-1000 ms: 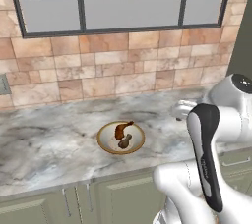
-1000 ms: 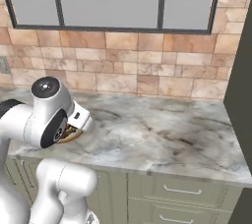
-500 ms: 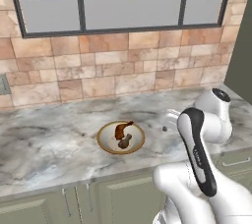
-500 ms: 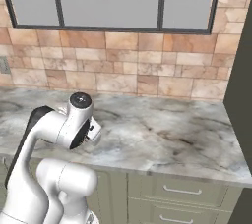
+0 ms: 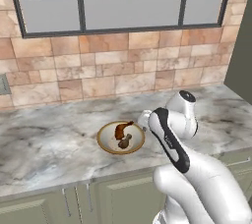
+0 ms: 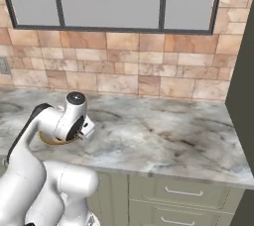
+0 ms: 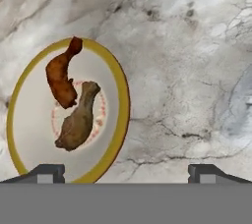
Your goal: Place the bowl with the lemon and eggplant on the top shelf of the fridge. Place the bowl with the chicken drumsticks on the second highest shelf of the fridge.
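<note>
The bowl with the chicken drumsticks [image 5: 120, 137] sat on the kitchen counter, close to its front edge and about midway along it. The chicken drumsticks [image 7: 70, 103] lay side by side in the middle of the bowl. Their long sides ran about the same way, with the thin ends toward the back wall. The gripper [image 7: 126, 171] hung over the bowl's right rim with its jaws wide open and nothing in them. I think it should come straight down, one jaw inside the rim and one outside, squeeze gently, and keep the bowl flat.
</note>
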